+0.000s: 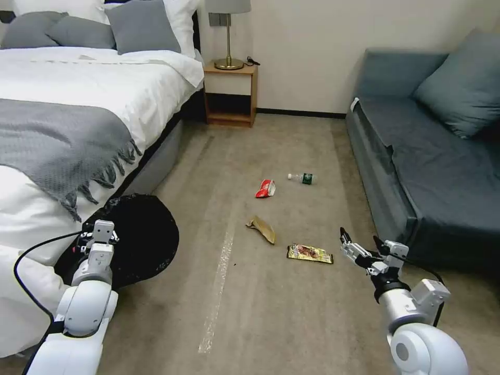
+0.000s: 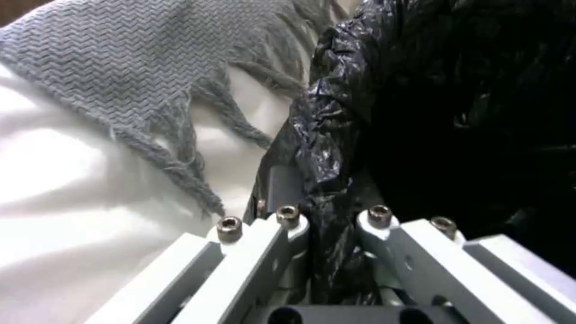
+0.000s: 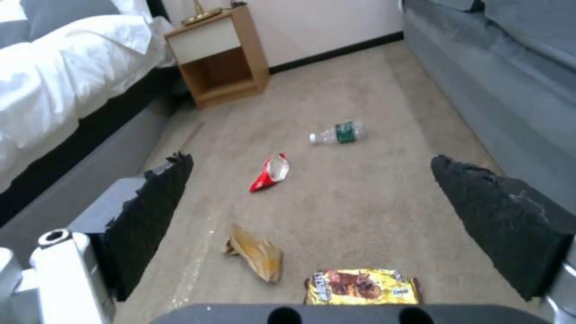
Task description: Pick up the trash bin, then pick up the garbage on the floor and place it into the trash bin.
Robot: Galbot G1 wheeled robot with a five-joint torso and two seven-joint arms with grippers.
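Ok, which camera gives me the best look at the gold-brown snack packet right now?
The right wrist view: the gold-brown snack packet lies flat on the carpet close below the open right gripper, its print facing up. The head view shows it smaller, just left of that gripper. The left wrist view looks at the trash bin instead.

Four pieces of garbage lie on the carpet (image 1: 291, 323) beside one sofa (image 1: 416, 172): one red-and-white snack wrapper (image 1: 265, 188), one clear bottle (image 1: 302, 178), one crumpled brown paper (image 1: 262, 228), one gold-brown snack packet (image 1: 310, 253). One trash bin (image 1: 140, 237) sits farther from that sofa.
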